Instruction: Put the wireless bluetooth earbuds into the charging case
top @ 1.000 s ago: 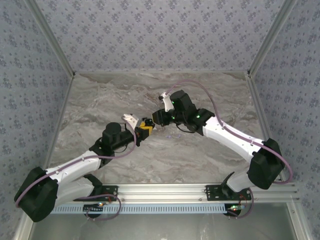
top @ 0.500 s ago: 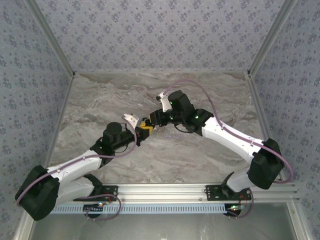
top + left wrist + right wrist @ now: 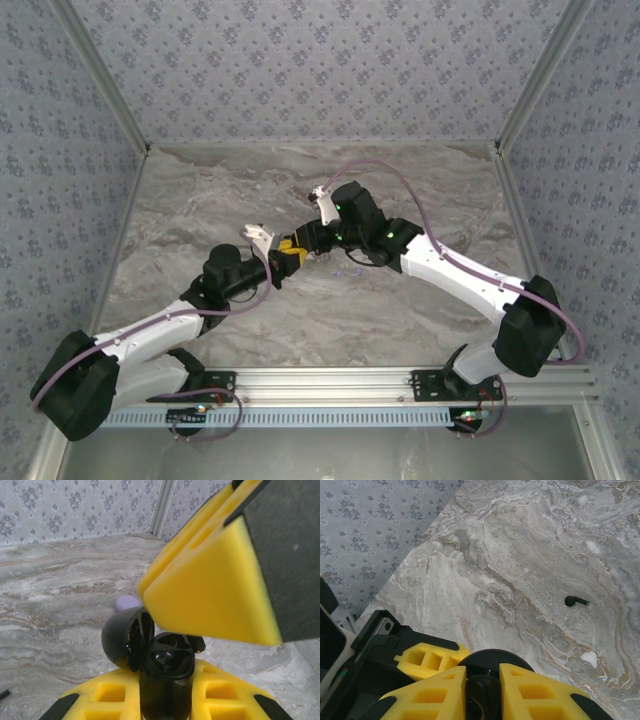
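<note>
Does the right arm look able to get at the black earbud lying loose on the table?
Probably not yet: bare table surrounds the black earbud, but the right claw is part open around a dark piece at the charging case.

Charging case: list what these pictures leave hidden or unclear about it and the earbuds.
Left wrist: the case is dark inside and a yellow pad covers its top; what it holds is unclear.
Left wrist: a lilac thing is half hidden behind the case.
Right wrist: the right gripper covers the dark thing between its fingers.
Top external: the case is too small.
</note>
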You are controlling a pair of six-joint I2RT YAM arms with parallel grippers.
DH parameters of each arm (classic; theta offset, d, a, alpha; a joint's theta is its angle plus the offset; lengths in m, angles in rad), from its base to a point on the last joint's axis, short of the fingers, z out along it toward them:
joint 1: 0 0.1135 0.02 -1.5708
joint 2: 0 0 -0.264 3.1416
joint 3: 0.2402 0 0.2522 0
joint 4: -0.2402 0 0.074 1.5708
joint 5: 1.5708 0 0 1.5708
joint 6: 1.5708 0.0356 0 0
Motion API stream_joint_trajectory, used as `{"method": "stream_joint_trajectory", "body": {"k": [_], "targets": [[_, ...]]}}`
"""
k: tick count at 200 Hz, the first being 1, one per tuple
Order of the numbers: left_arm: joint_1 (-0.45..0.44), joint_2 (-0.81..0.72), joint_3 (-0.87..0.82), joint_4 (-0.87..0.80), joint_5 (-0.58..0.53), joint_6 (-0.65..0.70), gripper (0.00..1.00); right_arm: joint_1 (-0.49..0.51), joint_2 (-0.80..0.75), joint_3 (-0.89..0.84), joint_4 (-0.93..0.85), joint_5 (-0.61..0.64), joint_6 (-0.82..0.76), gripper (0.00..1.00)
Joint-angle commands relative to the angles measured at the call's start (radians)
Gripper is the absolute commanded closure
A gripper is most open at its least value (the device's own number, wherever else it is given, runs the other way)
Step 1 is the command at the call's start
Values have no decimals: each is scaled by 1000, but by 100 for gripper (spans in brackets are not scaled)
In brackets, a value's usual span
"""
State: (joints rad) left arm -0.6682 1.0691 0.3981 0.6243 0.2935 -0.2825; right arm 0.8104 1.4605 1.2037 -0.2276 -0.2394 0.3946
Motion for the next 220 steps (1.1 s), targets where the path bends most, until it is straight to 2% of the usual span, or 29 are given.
{"method": "stream_joint_trajectory", "body": {"k": [1,110,220], "targets": [[-5,2,11,82,28,-15,81,10,-18,33,-1,29,-23,77],[-5,50,45,49,32,-39,81,15,-28,24,30,80,-11,78],[-5,90,38,225,39,-161,81,37,-137,-72,141,225,18,79]]}}
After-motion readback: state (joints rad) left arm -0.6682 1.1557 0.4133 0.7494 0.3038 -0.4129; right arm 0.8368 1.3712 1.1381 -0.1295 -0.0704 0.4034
